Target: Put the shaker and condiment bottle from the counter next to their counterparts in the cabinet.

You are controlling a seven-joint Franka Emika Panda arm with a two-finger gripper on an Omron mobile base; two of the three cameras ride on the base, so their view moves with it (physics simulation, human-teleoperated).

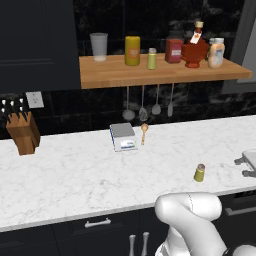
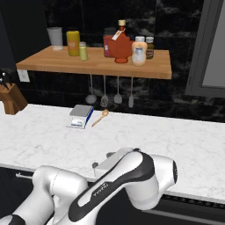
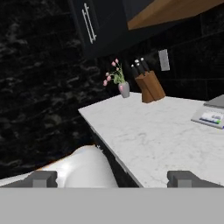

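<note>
Gripper (image 3: 112, 178): fingertips wide apart at the bottom of the hand view, released, nothing between them, touching nothing.

Shaker (image 1: 199, 172) upright on the white marble counter (image 1: 75, 175), at about 4 o'clock from the small kitchen scale (image 1: 123, 137), well apart from it. Wooden spoon (image 1: 144, 133) just beside the scale.

Condiment bottle (image 1: 195, 50) stands on the cabinet (image 1: 150, 75), between a red jar (image 1: 174, 50) and a pale jar (image 1: 216, 53). Lime-green shaker (image 1: 152, 59) near the shelf middle.

Knife block (image 1: 23, 131) at the counter's 9 o'clock end. Utensils (image 1: 149, 102) hang under the shelf. Dark tiled wall behind.
</note>
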